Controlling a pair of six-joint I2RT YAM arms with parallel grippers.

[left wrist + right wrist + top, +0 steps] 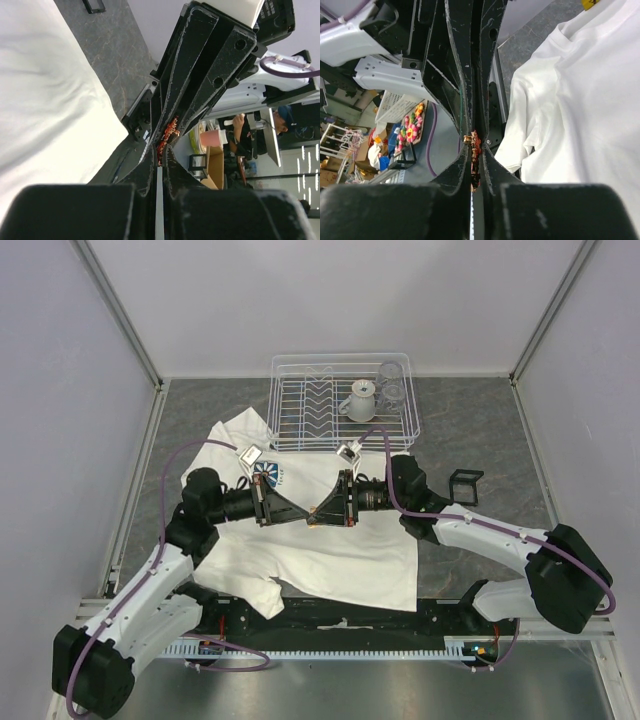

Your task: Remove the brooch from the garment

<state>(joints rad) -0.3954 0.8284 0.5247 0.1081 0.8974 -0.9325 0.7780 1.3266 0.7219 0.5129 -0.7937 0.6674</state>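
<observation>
The two arms are meeting tip to tip in mid-air above the middle of the garment (340, 560), a white T-shirt that is lying spread on the grey marbled surface (480, 430) with its square blue logo (268, 474) showing near the left arm. The brooch (316, 523) is sitting exactly where the tips join, a tiny orange-red speck in the overhead view. From the left wrist, the left fingers (145, 170) are pressing together with only a thin slit between them, and the brooch (168, 132) is poking out at their tips, where the right fingers (200, 65) are reaching in from the opposite side and starting to open around its other end. From the right wrist, the right fingers (490, 167) are just starting to open with the brooch (474, 150) still in their narrow gap, and the left fingers (455, 75) are coming down onto it from above. No cloth is showing around the brooch in either wrist view; the shirt is lying below and to one side, apart from it. Beyond the shirt, a white wire dish rack (285, 405) is standing at the far edge, holding a white cup (360, 398) and a clear glass (392, 385).
</observation>
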